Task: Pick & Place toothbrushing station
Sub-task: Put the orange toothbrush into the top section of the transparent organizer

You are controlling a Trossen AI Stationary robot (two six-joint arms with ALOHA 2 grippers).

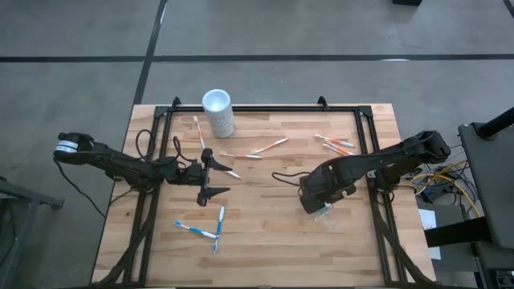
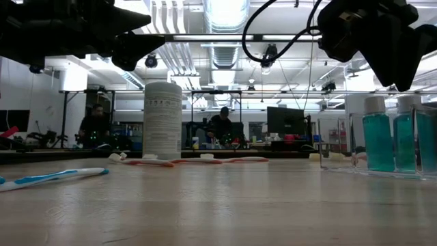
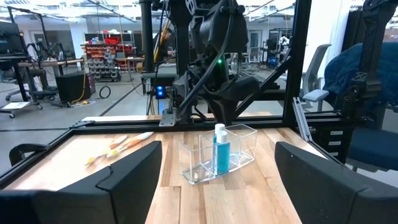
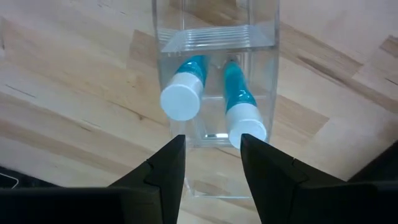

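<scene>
The toothbrushing station [image 1: 325, 215] is a clear plastic holder [image 4: 214, 37] with two teal, white-capped bottles [image 4: 181, 99] standing in it. It rests on the wooden table at the right, and shows in the low view [image 2: 341, 147] and the left wrist view [image 3: 239, 140]. My right gripper [image 4: 212, 155] hangs over its near end [image 1: 320, 205], pointing steeply down. My left gripper [image 1: 218, 177] waits open at the table's left, level, with nothing between its fingers [image 3: 130, 180]. My right gripper comes from above, pointing down, with its part-open fingers still above the holder and nothing between them. The holder stands upright, its base seemingly on the table [image 2: 355, 175].
A tall white cup [image 1: 218, 112] stands at the far middle. Orange-and-white toothbrushes lie near it [image 1: 259, 150] and at the far right [image 1: 336, 144]. Blue-and-white ones [image 1: 201, 230] lie near the front left. Black frame rails [image 1: 371, 136] border the table. People sit in the room behind.
</scene>
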